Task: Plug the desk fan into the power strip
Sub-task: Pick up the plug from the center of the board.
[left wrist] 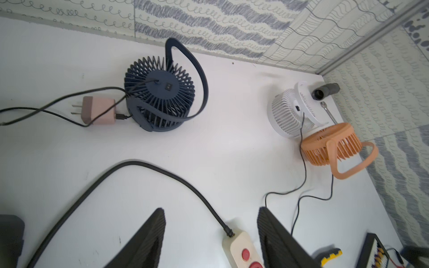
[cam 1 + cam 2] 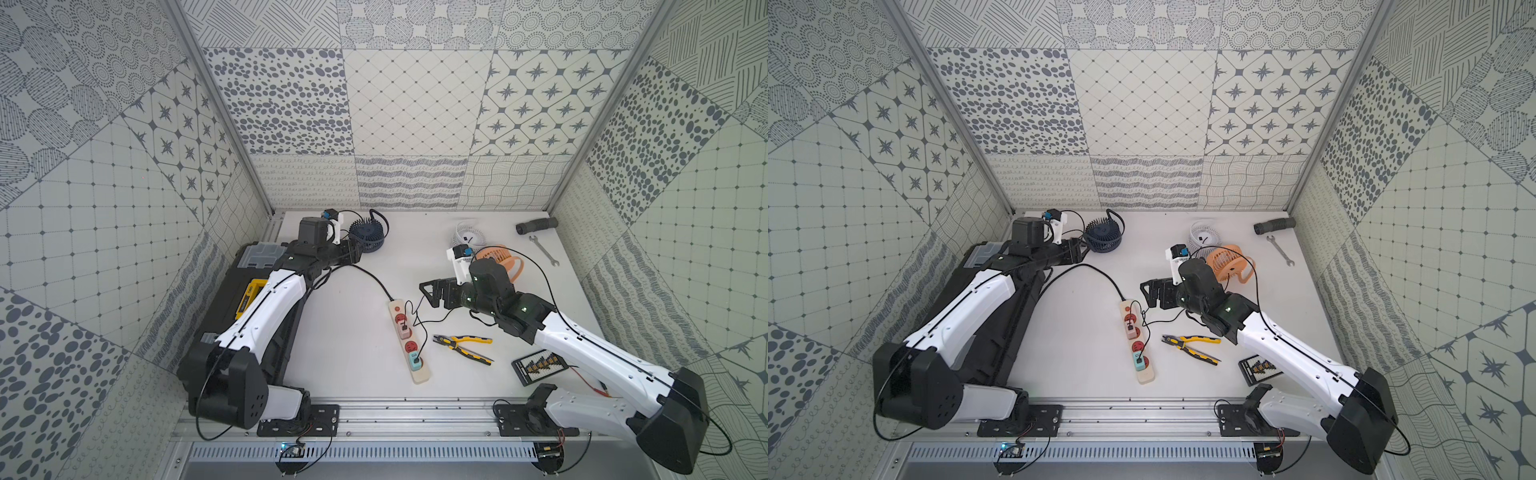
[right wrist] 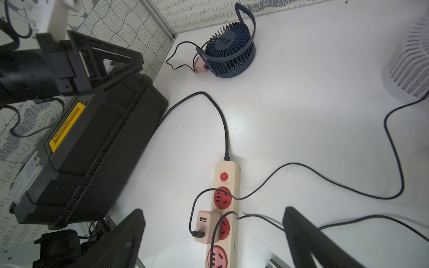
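Two hands are open, and both hold nothing. The left gripper has its fingers partly apart, with table, cord and the end of the strip showing between them. It hangs near the blue fan, at the upper left of the table in both top views. The right gripper is spread wide and sits near the switch end of the strip. The strip lies in the middle of the table.

The loose plug is pink and lies flat just beside the blue fan. It is not in the strip. On the strip, a pink plug and a teal plug each fill a red socket. The socket by the switch and the third socket are free.

I think the step now is the reach for the loose plug. Next, the left gripper needs to go down and close on the pink body, leaving the metal pins free. Then it must carry the plug to a free socket, line up the pins and push straight down. The right gripper could hold the strip so it does not slide.
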Robot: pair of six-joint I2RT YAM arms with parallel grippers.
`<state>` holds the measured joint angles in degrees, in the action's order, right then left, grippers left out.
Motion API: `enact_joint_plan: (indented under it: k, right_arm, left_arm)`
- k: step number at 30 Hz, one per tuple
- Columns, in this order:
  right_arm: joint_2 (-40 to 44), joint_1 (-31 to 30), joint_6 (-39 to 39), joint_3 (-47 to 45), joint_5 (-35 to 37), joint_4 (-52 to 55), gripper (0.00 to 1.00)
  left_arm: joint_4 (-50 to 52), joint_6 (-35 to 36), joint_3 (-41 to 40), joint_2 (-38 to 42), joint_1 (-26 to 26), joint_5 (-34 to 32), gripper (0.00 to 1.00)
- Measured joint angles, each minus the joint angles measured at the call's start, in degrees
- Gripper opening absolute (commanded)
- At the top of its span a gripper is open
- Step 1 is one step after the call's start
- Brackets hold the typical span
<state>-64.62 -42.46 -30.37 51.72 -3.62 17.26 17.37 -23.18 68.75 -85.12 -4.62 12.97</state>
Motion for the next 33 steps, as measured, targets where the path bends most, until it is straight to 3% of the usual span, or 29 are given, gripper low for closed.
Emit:
enact_joint_plan:
  k: [8, 16, 27, 33]
  right_arm:
    - [6.78, 2.34, 0.37, -5.77, -2.51, -0.83, 0.97]
    - [12.68, 3.63, -0.24, -10.6, -3.02, -0.81, 0.97]
    - [12.76, 4.0, -0.31, -11.04, -3.91, -0.79, 0.97]
    - [12.37, 3.98, -0.7, -11.04, -4.28, -0.81, 0.97]
  left_arm:
    - [0.7, -0.68, 14.47, -18.32, 4.52, -2.99, 0.77]
    - [4.31, 3.19, 30.21, -32.48, 7.85, -5.44, 0.84]
    - [14.58, 10.71, 47.17, -46.01, 11.37, -0.7, 0.85]
    - [22.05, 12.15, 57.2, -52.76, 11.61, 0.59, 0.8]
